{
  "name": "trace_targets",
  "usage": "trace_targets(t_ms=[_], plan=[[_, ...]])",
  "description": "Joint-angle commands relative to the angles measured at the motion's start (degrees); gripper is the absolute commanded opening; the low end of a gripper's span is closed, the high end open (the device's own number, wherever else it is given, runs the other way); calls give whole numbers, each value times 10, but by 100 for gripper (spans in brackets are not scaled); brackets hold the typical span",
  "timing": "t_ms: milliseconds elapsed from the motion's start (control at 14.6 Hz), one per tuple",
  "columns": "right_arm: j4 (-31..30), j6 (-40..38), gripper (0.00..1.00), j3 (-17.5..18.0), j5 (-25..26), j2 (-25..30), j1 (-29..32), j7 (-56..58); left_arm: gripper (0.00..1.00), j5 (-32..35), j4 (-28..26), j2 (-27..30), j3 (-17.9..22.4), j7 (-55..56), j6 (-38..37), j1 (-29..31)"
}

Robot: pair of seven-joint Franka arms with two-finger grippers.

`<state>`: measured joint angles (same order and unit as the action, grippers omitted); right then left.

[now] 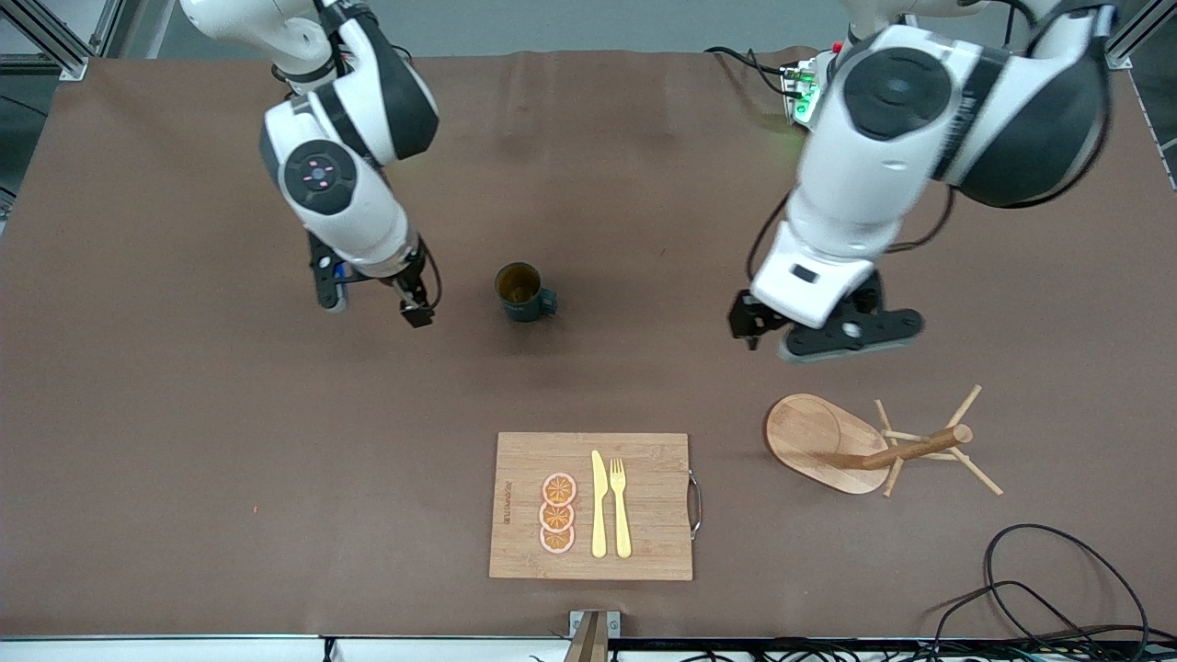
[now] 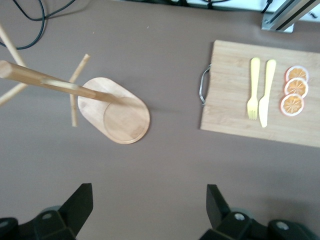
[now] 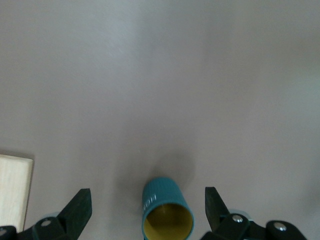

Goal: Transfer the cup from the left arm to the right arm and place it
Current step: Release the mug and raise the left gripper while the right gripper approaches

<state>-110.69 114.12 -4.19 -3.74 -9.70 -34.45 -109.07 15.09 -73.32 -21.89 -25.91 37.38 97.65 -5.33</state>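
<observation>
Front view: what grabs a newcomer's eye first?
The teal cup stands upright and alone mid-table, held by neither arm. The right end effector is open beside it toward the right arm's end; the left end effector is open over bare table near the wooden mug tree. Nearer the camera lies a cutting board.

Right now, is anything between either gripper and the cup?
Nothing visible. The cup stands upright on bare table between the two arms. The right gripper is open beside it; the left gripper, also open, is over bare table toward the mug tree.
</observation>
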Motion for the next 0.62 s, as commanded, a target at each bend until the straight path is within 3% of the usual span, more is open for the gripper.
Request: trace_targets(t_ms=[0,410,547], plan=[[-51,56,100,-6,-20,13,-46,-119,100,-53,-20,40,-5,-84,-20,68],[-86,145,100,-6,-33,-35,-120,-265,100,-99,-19,62,-5,-221,-72,153],[-85,170,100,-6,-33,-64,-141,-283,100,-103,-17,72,22,-292,-95,148]])
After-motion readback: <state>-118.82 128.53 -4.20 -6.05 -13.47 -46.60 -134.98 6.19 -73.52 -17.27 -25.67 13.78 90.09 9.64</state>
